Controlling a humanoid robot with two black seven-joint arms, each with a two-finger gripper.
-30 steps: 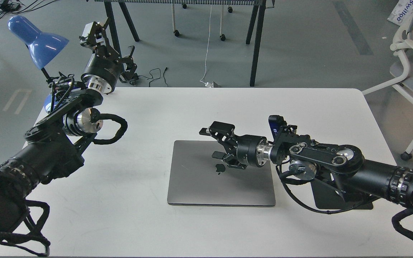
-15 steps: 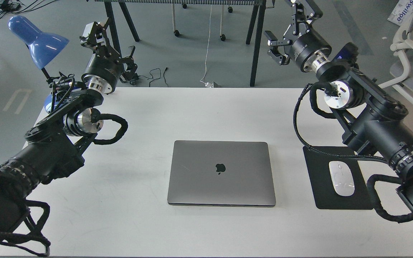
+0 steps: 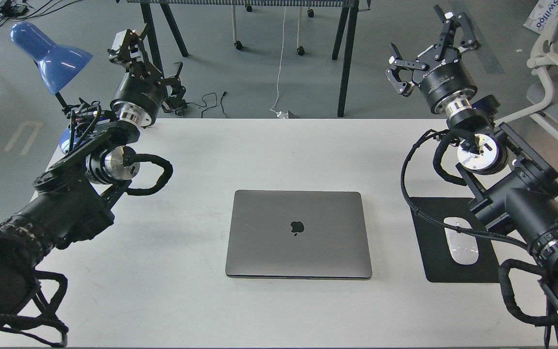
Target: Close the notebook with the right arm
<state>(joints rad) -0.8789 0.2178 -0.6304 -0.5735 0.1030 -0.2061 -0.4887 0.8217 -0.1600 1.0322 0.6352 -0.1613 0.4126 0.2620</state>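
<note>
The slim matte-grey metal notebook [image 3: 299, 234] lies shut, flat at centre frame on the smooth white desk [image 3: 187, 300]. The right pincer [image 3: 429, 46], released with fingers spread, hangs upper right, well apart from it.

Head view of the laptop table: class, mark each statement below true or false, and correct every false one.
1. The notebook lies shut, its logo facing up. True.
2. The right gripper presses on the lid. False: it hangs raised beyond the table's far edge, open and empty.
3. A white mouse rests on the black mouse pad. True.
4. The blue lamp stands right of the notebook. False: it stands at the far left.
5. The left gripper holds the notebook. False: it is raised, well apart from it.
</note>
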